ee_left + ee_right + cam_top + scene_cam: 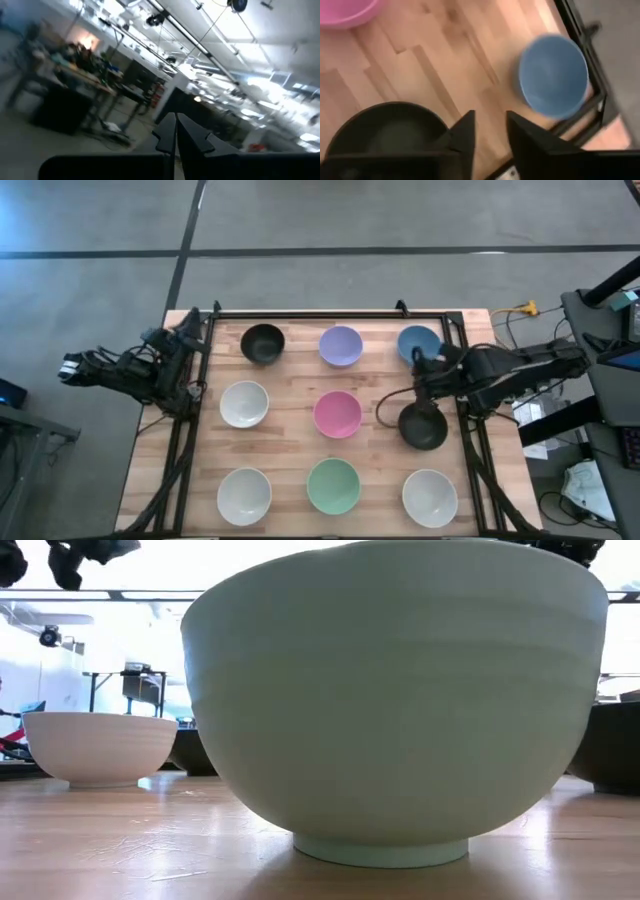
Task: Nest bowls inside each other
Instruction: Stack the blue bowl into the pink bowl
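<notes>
Nine bowls sit in a three-by-three grid on the wooden table (290, 395). The pink bowl (337, 413) marks the centre, with the lavender bowl (340, 345) at 12 o'clock, the mint green bowl (333, 485) at 6 and a white bowl (244, 403) at 9. At 3 o'clock, the right gripper (490, 131) hovers above the table with its fingers parted and empty, between a black bowl (385, 132) and the blue bowl (553, 75). The left gripper (176, 131), fingers pressed together on nothing, waits above the table's back left corner at 10 o'clock.
</notes>
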### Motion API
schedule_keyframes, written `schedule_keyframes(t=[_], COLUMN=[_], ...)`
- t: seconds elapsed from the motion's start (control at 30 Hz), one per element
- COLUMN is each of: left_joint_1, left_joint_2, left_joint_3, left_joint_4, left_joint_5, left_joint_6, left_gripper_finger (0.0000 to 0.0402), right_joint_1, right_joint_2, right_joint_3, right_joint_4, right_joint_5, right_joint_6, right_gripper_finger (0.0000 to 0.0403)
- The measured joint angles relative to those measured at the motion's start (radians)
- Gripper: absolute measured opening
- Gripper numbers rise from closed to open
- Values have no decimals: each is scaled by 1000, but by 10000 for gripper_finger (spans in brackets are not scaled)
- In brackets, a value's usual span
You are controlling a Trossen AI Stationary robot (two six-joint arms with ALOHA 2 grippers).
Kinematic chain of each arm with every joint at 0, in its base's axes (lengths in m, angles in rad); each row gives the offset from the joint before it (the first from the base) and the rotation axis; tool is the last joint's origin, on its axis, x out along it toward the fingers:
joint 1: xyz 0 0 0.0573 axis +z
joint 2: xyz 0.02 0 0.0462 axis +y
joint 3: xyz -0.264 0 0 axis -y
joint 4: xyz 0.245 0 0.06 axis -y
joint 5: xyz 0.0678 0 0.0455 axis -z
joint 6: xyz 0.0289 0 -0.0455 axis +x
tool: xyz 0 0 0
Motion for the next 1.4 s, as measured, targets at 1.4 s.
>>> schedule_keyframes(t=[1.4], left_joint_1=[3], left_joint_2=[-51], left_joint_3=[17], left_joint_4=[-3], left_joint_5=[1], left_joint_6=[31], left_gripper_finger=[0], right_joint_1=[-807], right_joint_2=[383], right_joint_3=[-208], right_joint_4=[486], right_joint_5=[-345], right_joint_6=[-423], right_gripper_finger=[191])
